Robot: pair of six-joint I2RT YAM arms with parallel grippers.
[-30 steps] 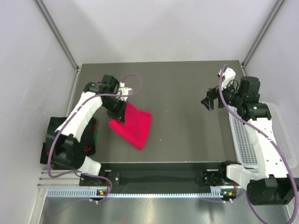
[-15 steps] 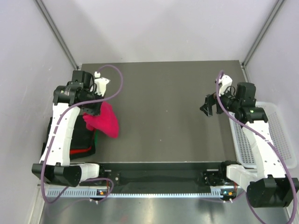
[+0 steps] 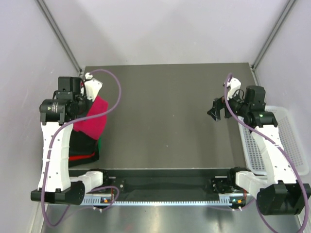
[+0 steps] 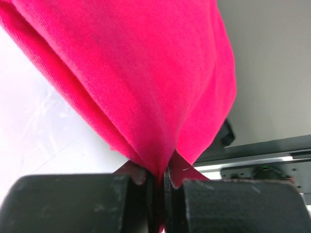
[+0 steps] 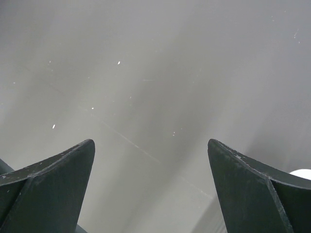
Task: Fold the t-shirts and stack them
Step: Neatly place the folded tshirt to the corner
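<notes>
Dark bench (image 3: 170, 121) under me — my left gripper (image 4: 158, 177) pinched tight on magenta t-shirt (image 4: 136, 73), hanging it over folded pile (image 3: 81, 144) at left edge for stacking; my right gripper (image 5: 150, 184) gaping, empty.

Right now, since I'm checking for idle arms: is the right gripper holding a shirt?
No, the right gripper hangs open above the table, with nothing in it.
</notes>
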